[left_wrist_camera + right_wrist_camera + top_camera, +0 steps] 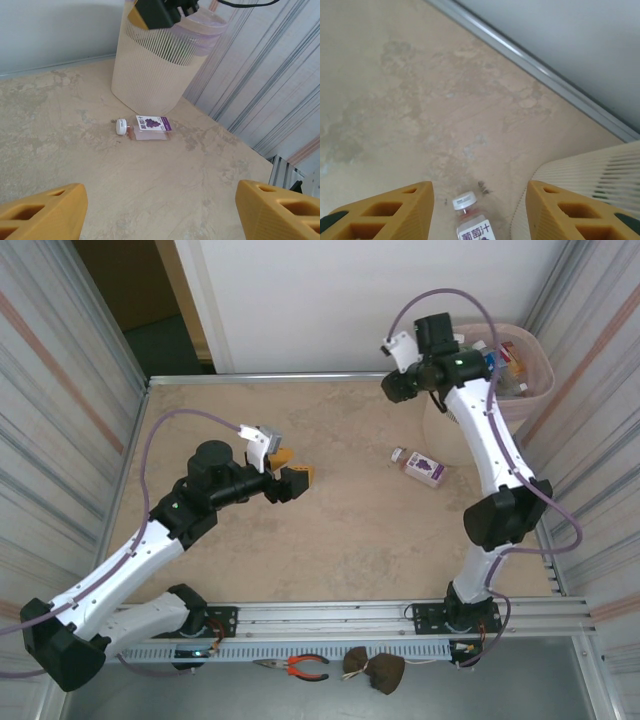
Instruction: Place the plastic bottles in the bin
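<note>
Left gripper (160, 202) fingers nearest, spread wide and empty, aimed across the table (60, 130) at the one loose bottle (147, 126). It has a purple label and a white cap and lies on its side near the foot of the bin (150, 70). Right gripper (479, 197) is up beside the bin rim, looking down, jaws partly apart with nothing between. Risks, as I judge them: the bottle rolls off under a one-sided touch, a low approach shoves the bin, or both arms converge on the same bottle and collide.

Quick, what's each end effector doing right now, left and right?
Left end effector: open, holding nothing.
Right end effector: open, holding nothing.
</note>
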{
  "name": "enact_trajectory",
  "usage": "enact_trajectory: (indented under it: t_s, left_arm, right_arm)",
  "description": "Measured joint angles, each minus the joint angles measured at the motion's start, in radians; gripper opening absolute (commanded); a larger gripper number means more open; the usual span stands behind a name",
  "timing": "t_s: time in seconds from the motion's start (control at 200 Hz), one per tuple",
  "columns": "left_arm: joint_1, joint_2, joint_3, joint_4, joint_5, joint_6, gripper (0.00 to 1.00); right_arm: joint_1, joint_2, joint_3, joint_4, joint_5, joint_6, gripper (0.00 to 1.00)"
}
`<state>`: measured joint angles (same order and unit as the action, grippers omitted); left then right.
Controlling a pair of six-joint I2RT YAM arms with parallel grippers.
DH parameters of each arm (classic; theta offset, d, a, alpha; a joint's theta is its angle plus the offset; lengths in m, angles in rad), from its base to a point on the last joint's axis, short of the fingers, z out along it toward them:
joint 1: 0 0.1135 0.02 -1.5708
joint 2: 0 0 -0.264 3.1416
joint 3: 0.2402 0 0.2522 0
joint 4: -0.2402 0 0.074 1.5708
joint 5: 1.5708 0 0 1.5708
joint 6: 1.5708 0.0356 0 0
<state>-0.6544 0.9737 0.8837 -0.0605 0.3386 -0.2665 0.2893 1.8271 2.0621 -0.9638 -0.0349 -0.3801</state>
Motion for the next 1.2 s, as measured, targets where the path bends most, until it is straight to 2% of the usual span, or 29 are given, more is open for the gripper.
enact_trajectory:
  t_s: [0.255, 0.441, 0.656, 0.972, 1.092, 1.202]
  left_arm:
    - [0.000, 0.000, 0.000, -0.004, -0.003, 0.000, 0.78]
    - [0.000, -0.008, 0.000, -0.018, -0.008, 0.000, 0.78]
    - [0.000, -0.023, 0.000, -0.022, -0.011, 0.000, 0.78]
    - [0.000, -0.024, 0.000, -0.022, -0.011, 0.000, 0.78]
    - [0.000, -0.028, 0.000, -0.024, -0.018, 0.000, 0.78]
    - [0.000, -0.033, 0.000, -0.026, -0.019, 0.000, 0.78]
  right_arm:
    - [0.091, 0.177, 0.000, -0.095, 0.125, -0.093, 0.58]
    - [0.097, 0.310, -0.013, -0.161, 0.200, -0.124, 0.67]
    - [0.097, 0.371, -0.060, -0.187, 0.270, -0.146, 0.79]
    - [0.065, 0.453, -0.086, -0.198, 0.282, -0.148, 0.89]
    - [0.040, 0.469, -0.116, -0.205, 0.282, -0.136, 1.00]
    - [0.018, 0.470, -0.139, -0.212, 0.282, -0.126, 0.99]
